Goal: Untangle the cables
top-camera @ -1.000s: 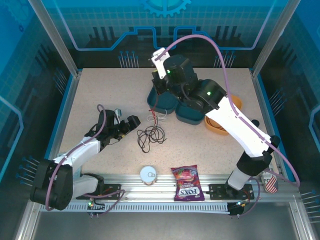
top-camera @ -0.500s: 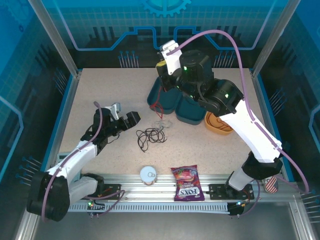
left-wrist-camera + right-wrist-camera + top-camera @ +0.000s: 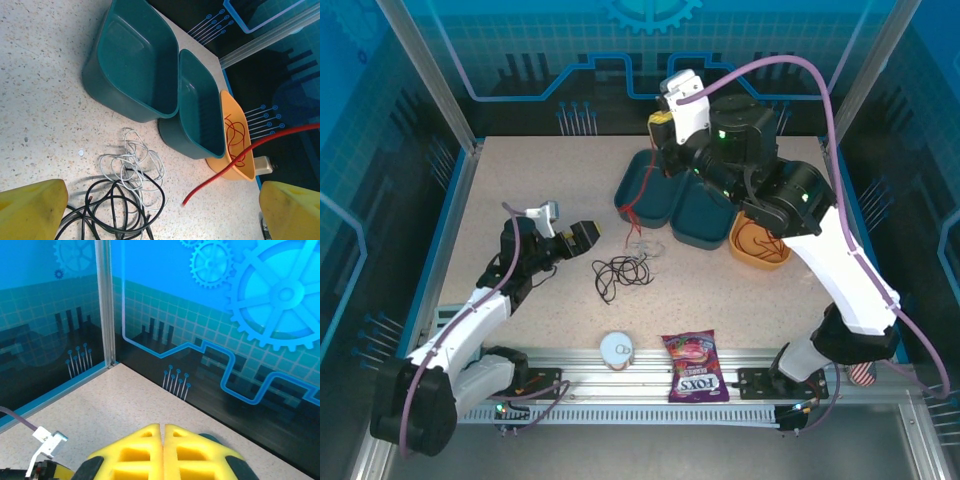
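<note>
The overhead camera sits high behind the arm bases, looking down and forward over the whole table [image 3: 520, 190]. The left wrist camera rides low and close, peering between the spread tips of the left gripper [image 3: 160, 210] at the cables [image 3: 132, 167], teal bins [image 3: 135, 65] and orange bowl [image 3: 229, 105], all of which the overhead also takes in. The right wrist camera, held high, faces the back wall [image 3: 150, 305] over the closed right gripper [image 3: 163, 432].

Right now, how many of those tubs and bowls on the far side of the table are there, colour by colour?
Teal: 2, the larger tub and the narrower tub beside it
Orange: 1, the orange bowl
Total: 3
</note>
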